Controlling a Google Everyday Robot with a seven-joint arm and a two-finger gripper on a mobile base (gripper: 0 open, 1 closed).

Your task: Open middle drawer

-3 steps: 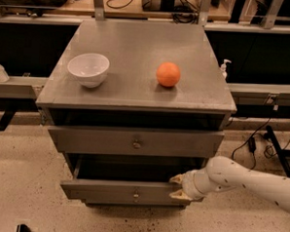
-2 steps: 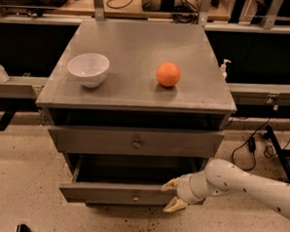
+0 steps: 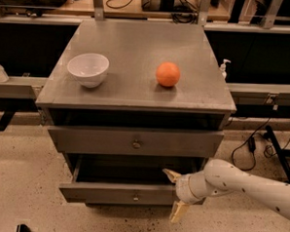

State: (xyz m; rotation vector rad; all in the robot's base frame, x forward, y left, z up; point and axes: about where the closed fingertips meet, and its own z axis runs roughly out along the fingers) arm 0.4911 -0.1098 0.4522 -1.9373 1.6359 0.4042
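Compared with a second ago, the middle drawer (image 3: 107,193) is drawn a little further out of the cabinet, and the gripper (image 3: 176,194) is carried higher and slightly leftward with it.

The drawer is found below the upper drawer (image 3: 95,139), partly open, with a dark strip of its interior exposed behind the low front panel. The gripper is placed at the right end of that panel, well to the right of the central knob (image 3: 136,197). The jaws are held wide: the upper finger (image 3: 171,174) is hooked over the panel's top edge into the drawer, while the other hangs in front of and below the panel. The panel is not actually pinched.

A white bowl (image 3: 88,68) and an orange (image 3: 167,74) are left on the bench (image 3: 136,88) above.

Because the pull is applied off-centre, the drawer is judged liable to be skewed on its runners and jammed. With the jaws this wide, the hooked finger could also be slipped off the edge if the arm (image 3: 248,184) is lifted or swung sideways. A sudden jerk could set the orange rolling.
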